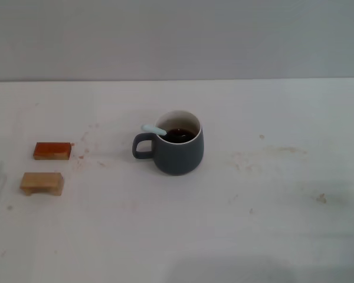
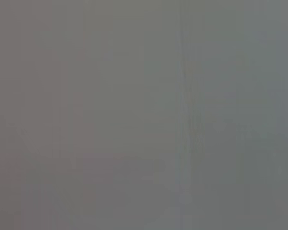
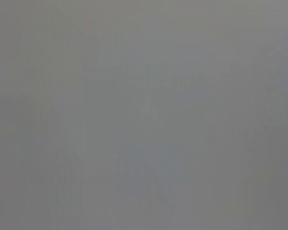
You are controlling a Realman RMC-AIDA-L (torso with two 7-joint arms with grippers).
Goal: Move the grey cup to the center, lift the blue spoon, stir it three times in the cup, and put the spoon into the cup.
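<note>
The grey cup (image 1: 176, 145) stands upright near the middle of the white table (image 1: 271, 224) in the head view, its loop handle pointing left and dark liquid inside. The blue spoon (image 1: 153, 129) rests in the cup, its pale blue handle leaning out over the left rim above the cup's handle, its bowl hidden in the liquid. Neither gripper shows in the head view. Both wrist views show only a plain grey surface, with no fingers and no objects.
An orange-brown block (image 1: 52, 151) and a tan block (image 1: 42, 183) lie at the table's left side, well apart from the cup. A grey wall runs behind the table's far edge. Faint stains mark the table surface to the right of the cup.
</note>
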